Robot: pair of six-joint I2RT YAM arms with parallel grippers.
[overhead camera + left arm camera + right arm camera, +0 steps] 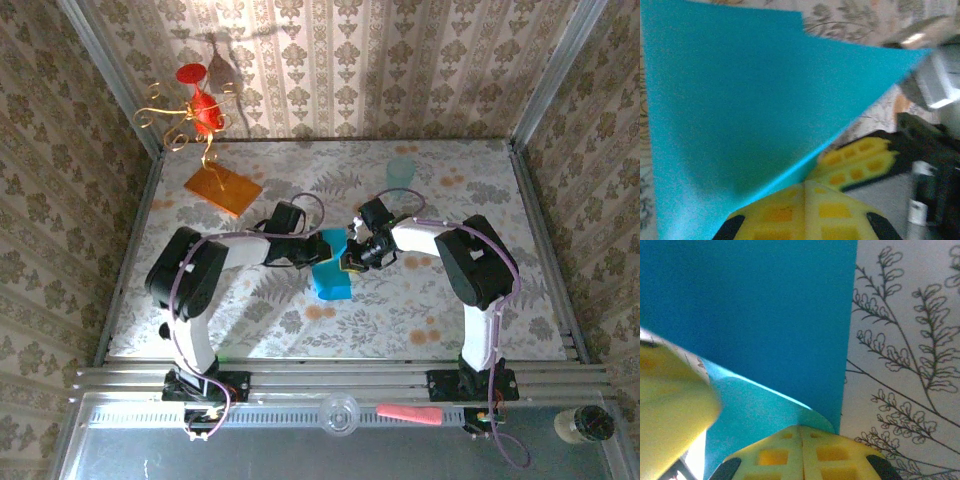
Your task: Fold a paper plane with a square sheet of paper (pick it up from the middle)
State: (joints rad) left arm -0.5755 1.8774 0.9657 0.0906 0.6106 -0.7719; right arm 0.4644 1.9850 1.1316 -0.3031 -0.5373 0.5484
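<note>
**A:** Over at the left of the table, anything of note?

**B:** Just an orange slab (222, 188) with a red and gold ornament standing at it, well apart from the work. Not part of the job.

**A:** And next along, the left gripper (805, 192)?

**B:** Pads pressed together, no gap. Looks pinched on the sheet of paper (740, 100), right at the foot of a slanted edge. Hard to swear to, so close and so blurred.

**A:** Whereabouts, the sheet?

**B:** Mid-table, between the two grippers, partly lifted off the fern-print table cover (900, 365). Teal, and no longer a flat square: one slanted edge on the left side, one flap curling up on the right.

**A:** Then the right gripper (800, 432)?

**B:** Closed likewise, nipping that curled flap at its tip. Close beside the left one, across the sheet.

**A:** Further right?

**B:** One pale mint cup (402, 172) toward the back, well apart from both arms.

**A:** So how far along?

**B:** Early, by the look of it. Picked up, yes, and a first fold begun. No pointed nose, no centre crease, no wings to be seen yet. Left to do: most of the creasing, then pressing flat into a dart.
</note>
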